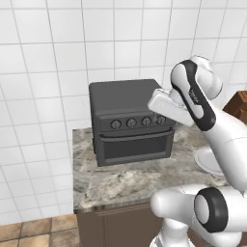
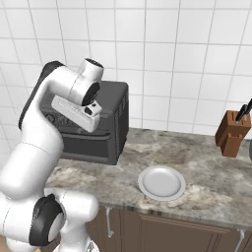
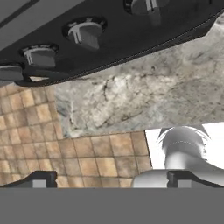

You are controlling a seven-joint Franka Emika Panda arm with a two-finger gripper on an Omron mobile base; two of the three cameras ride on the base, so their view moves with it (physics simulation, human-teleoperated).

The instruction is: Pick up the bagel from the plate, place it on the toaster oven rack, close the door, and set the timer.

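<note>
The toaster oven (image 1: 126,103) stands at the back left of the worktop (image 1: 130,179), its side close to the worktop's left edge. The door (image 1: 136,147) is up and shut under the row of knobs (image 1: 131,122). The plate (image 2: 161,182) lies bare near the front edge, right of the oven. The bagel is therefore most likely inside on the rack, though the dark window gives no way to confirm it. That leaves the timer as the step in hand. The gripper (image 3: 112,178) hangs just in front of the control panel, toward its right end, with its jaws spread wide and holding nothing. From the hand view the knobs (image 3: 85,33) sit above the fingertips (image 3: 41,179), so the hand likely needs to rise and square up to the panel before closing. Which knob is the timer I cannot tell. Centring the jaws on one knob's raised ridge and gripping before twisting should stop the pads slipping off. There is open room in front of the oven and above the worktop's front edge. The knife block (image 2: 230,133) is well apart at the back right, and the plate is clear of the arm's path.
</note>
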